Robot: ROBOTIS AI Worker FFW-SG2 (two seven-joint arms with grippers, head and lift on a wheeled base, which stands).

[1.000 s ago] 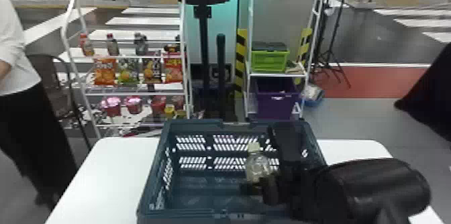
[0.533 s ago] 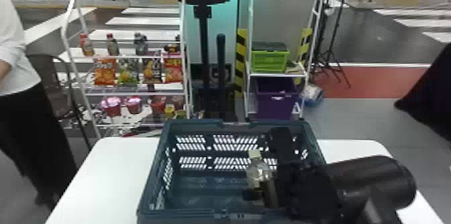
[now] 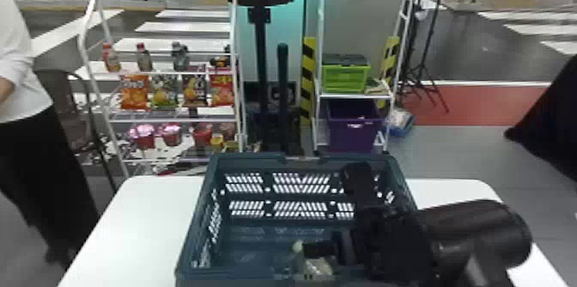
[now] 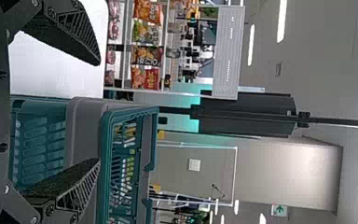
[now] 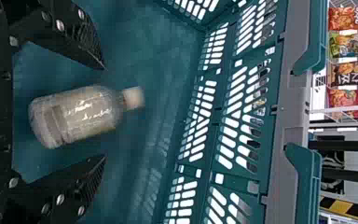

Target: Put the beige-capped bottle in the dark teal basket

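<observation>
Inside the dark teal basket (image 3: 249,159), my right tool (image 5: 105,112) stands wide open around the beige-capped bottle (image 5: 77,116), with a gap on either side of it and nothing gripped. I'd call this the release: the bottle is within the walls, though I can't tell whether it has settled fully on the floor. Next I'd want to lift the tool up and out, keeping it spread so I don't nudge the bottle or snag the rim. My left tool (image 4: 98,112) is parked outside the basket, also spread and empty.

Under the basket is a white counter (image 3: 141,221) with a plain top and rounded far corners. Beyond it I see a white rack (image 3: 171,120) with snack bags (image 3: 164,93), and another shelf holding a green crate (image 3: 345,77) above a purple bin (image 3: 354,133).
</observation>
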